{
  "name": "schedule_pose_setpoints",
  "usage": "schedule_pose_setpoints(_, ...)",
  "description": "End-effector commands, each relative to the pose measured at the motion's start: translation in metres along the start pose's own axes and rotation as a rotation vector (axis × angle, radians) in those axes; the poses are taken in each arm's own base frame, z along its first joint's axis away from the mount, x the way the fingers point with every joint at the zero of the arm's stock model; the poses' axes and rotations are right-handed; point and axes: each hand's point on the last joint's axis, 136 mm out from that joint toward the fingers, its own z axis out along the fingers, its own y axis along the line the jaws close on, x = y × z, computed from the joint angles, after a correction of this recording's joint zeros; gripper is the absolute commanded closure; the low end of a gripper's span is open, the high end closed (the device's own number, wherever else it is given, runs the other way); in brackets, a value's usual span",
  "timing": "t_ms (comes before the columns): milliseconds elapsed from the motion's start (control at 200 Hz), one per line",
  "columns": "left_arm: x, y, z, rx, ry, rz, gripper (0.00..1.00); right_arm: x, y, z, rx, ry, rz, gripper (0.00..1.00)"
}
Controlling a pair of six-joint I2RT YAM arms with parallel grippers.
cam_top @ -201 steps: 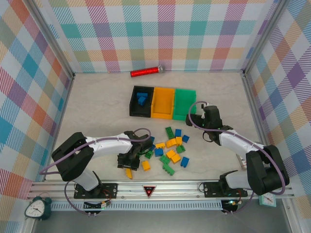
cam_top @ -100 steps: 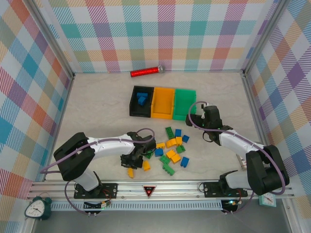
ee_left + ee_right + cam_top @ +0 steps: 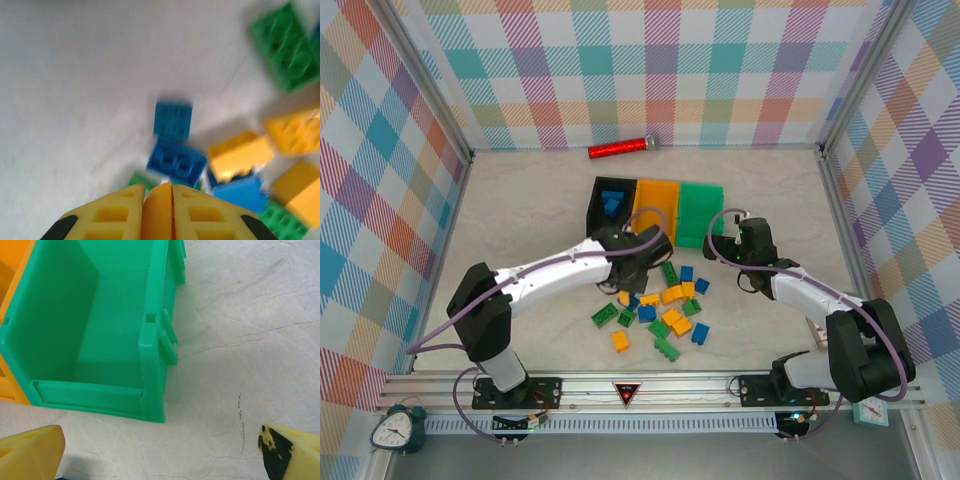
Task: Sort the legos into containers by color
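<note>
- Legos (image 3: pixel 672 318): small, hard, light plastic, not fragile. The smooth walls likely slip, so pinch across 2 flat sides, not the studs.
- The loose pile sat at the center of the top view, just below the bin row. Blue, green and yellow-orange were mixed, several touching.
- Left claw (image 3: pixel 158 189): fingers were pressed together on a thin orange lego (image 3: pixel 159 217), seen edge-on in the left wrist view. In the top view it was over the pile's upper-left edge, near the black and orange bins.
- Under it lay a blue pair (image 3: pixel 175 162), touching each other and blurred.
- Right claw (image 3: pixel 161 440): fingers were wide apart with nothing between them, just beside the green bin's lower-right corner.
- Black bin (image 3: pixel 592 225), left in the row: held binned blue legos (image 3: pixel 611 203), count unclear.
- Orange bin (image 3: pixel 656 215), middle: looked empty.
- Green bin (image 3: pixel 150 340), right: was empty in the right wrist view.
- The orange lego likely belonged in the orange bin.
</note>
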Motion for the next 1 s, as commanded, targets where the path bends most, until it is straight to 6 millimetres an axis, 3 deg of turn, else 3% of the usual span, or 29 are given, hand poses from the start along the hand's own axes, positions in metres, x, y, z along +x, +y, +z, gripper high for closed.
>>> schedule_pose_setpoints(0,-0.071,-0.011,0.007,0.087,-0.129,-0.016,1.0,-0.015,0.006,-0.004,-0.002,-0.033,-0.012,0.01)
schedule_pose_setpoints(125,-0.138,-0.05,-0.002,0.314,-0.206,-0.064,0.99,-0.015,0.007,-0.004,-0.009,-0.032,-0.004,0.01)
schedule_pose_setpoints(205,-0.171,-0.067,-0.004,0.352,-0.249,-0.052,0.99,-0.015,0.006,-0.005,-0.003,-0.035,0.002,0.01)
schedule_pose_setpoints(345,-0.211,-0.088,0.01,0.359,-0.287,-0.047,0.99,-0.021,-0.004,-0.013,0.042,-0.093,0.022,0.01)
schedule_pose_setpoints(480,-0.241,-0.096,0.019,0.352,-0.353,-0.077,0.96,-0.024,-0.005,-0.019,0.045,-0.12,0.029,0.01)
schedule_pose_setpoints(520,-0.248,-0.1,0.021,0.36,-0.371,-0.085,0.91,-0.023,-0.005,-0.018,0.041,-0.115,0.028,0.01)
schedule_pose_setpoints(550,-0.253,-0.103,0.021,0.372,-0.385,-0.088,0.81,-0.023,-0.004,-0.018,0.038,-0.113,0.029,0.01)
schedule_pose_setpoints(615,-0.259,-0.109,0.022,0.395,-0.399,-0.092,0.46,-0.023,-0.003,-0.016,0.035,-0.106,0.029,0.01)
schedule_pose_setpoints(650,-0.26,-0.109,0.021,0.4,-0.4,-0.095,0.36,-0.022,-0.003,-0.015,0.034,-0.1,0.029,0.01)
schedule_pose_setpoints(855,-0.238,-0.093,0.014,0.376,-0.385,-0.097,0.28,-0.018,0.006,-0.012,-0.014,-0.074,0.043,0.01)
schedule_pose_setpoints(995,-0.215,-0.061,-0.01,0.355,-0.451,-0.155,0.25,-0.016,0.016,-0.012,-0.064,-0.06,0.043,0.01)
